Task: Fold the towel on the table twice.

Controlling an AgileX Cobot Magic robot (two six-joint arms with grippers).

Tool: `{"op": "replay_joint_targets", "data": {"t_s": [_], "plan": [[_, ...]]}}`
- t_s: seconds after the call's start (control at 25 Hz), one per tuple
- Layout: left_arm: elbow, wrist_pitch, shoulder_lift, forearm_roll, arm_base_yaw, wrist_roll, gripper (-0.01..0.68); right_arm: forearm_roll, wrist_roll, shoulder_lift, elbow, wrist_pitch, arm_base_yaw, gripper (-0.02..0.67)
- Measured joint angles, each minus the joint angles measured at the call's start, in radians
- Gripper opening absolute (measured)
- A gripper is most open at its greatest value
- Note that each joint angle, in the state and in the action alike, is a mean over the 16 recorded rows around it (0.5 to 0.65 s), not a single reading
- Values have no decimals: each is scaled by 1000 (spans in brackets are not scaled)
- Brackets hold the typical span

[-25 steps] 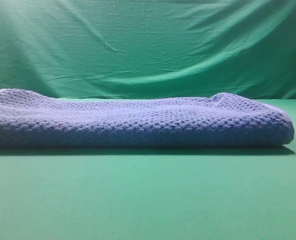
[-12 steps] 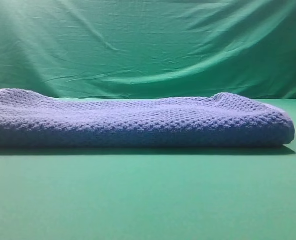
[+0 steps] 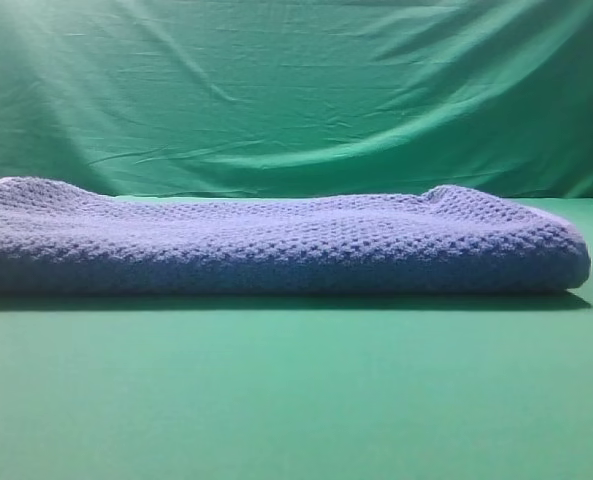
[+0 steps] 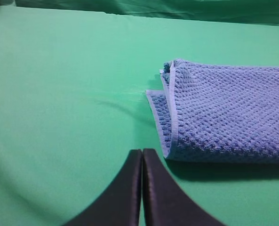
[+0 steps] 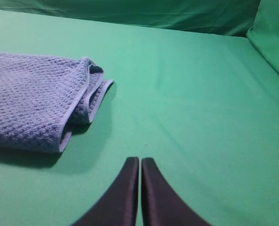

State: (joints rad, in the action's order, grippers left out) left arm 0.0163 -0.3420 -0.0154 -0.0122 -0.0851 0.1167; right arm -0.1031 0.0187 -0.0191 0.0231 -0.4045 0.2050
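Observation:
The blue-grey waffle-knit towel (image 3: 276, 245) lies folded in layers across the green table (image 3: 296, 400), stretching from the left edge almost to the right edge of the exterior high view. Its left end with pale trim (image 4: 224, 113) shows in the left wrist view, its right end (image 5: 35, 108) in the right wrist view. My left gripper (image 4: 142, 155) is shut and empty, just short of the towel's near left corner. My right gripper (image 5: 140, 162) is shut and empty over bare table, to the right of the towel's end. Neither gripper shows in the exterior high view.
A wrinkled green fabric backdrop (image 3: 296, 90) hangs behind the table. More green fabric rises at the right side (image 5: 271, 33) of the right wrist view. Bare table surface lies in front of the towel and off both of its ends.

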Motion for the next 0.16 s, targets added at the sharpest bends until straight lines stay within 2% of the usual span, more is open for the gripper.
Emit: {"op": "replay_joint_targets", "data": {"t_s": [0.16], "plan": [[0, 0, 0, 0, 0, 0, 0, 0, 0, 0, 0, 0, 0, 0]]}}
